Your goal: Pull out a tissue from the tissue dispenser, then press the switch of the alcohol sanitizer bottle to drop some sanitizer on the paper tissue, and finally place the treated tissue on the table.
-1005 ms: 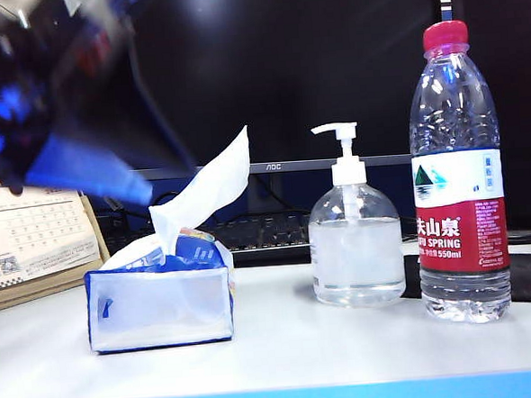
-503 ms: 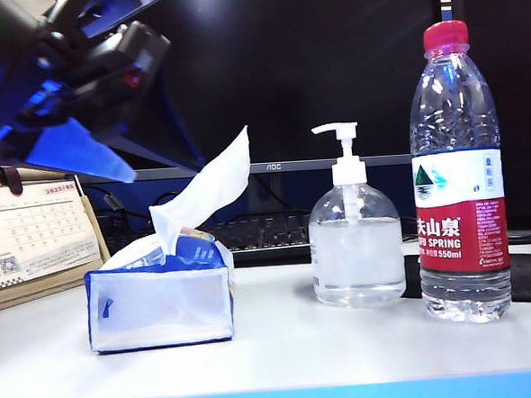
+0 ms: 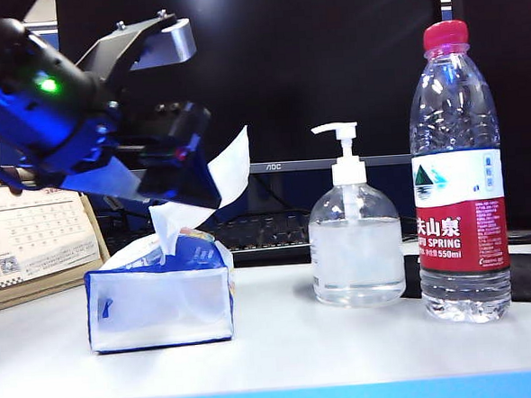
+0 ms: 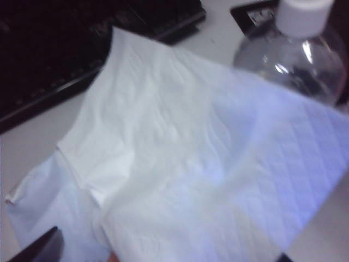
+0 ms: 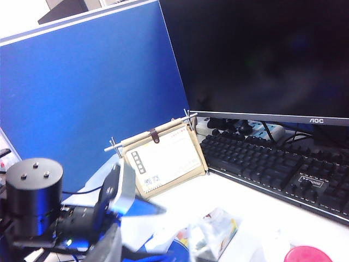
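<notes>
My left tool [image 3: 188,181] hangs spread wide just above the tissue dispenser [image 3: 160,300], level with the tissue [image 3: 232,165] standing up out of it, gripping nothing. My right tool is out of sight; by its reading it stands partly open. The alcohol sanitizer bottle [image 3: 356,248] stands right of the dispenser on the counter [image 3: 347,356].

I see the left gripper [image 3: 192,172] low at the white tissue [image 3: 232,160] that sticks up from the blue tissue dispenser [image 3: 160,296]. Its fingers stand wide apart. The alcohol sanitizer bottle [image 3: 356,252] with its white switch [image 3: 336,133] stands to the right, then a water bottle [image 3: 458,178]. The right gripper is out of sight.
</notes>
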You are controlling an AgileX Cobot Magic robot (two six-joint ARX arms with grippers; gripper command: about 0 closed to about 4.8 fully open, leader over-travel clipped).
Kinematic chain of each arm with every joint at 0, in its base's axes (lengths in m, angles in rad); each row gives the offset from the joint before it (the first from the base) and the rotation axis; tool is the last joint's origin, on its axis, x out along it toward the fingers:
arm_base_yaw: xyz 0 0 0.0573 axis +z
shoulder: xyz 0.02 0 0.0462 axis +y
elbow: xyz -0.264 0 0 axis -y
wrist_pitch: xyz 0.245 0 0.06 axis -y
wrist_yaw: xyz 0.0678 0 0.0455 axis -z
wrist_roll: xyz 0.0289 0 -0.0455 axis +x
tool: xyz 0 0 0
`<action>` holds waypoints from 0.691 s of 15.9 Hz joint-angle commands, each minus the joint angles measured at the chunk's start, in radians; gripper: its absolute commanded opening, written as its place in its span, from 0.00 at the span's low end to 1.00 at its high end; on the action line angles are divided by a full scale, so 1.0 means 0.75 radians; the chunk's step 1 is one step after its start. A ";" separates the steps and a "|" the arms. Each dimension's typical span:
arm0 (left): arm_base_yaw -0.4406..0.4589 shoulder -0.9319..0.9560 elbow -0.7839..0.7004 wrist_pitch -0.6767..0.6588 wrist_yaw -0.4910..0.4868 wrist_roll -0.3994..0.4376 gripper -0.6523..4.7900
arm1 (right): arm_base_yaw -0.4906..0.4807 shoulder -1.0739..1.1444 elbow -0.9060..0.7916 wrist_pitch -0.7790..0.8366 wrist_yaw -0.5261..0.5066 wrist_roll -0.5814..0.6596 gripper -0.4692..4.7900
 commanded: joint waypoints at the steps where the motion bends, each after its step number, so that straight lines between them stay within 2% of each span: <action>1: 0.001 0.076 0.005 0.061 -0.008 0.001 1.00 | 0.001 -0.003 0.004 -0.010 0.001 -0.032 0.40; 3: 0.001 0.153 0.005 0.081 -0.036 0.001 1.00 | 0.001 -0.003 0.004 -0.011 0.001 -0.032 0.40; 6: 0.005 0.198 0.005 0.159 -0.150 0.004 1.00 | 0.001 -0.003 0.004 -0.024 0.000 -0.032 0.40; 8: 0.045 0.198 0.005 0.229 -0.148 0.000 1.00 | 0.001 -0.003 0.004 -0.085 0.000 -0.046 0.40; 11: 0.086 0.205 0.005 0.241 -0.122 -0.010 1.00 | 0.001 -0.005 0.004 -0.143 -0.001 -0.075 0.40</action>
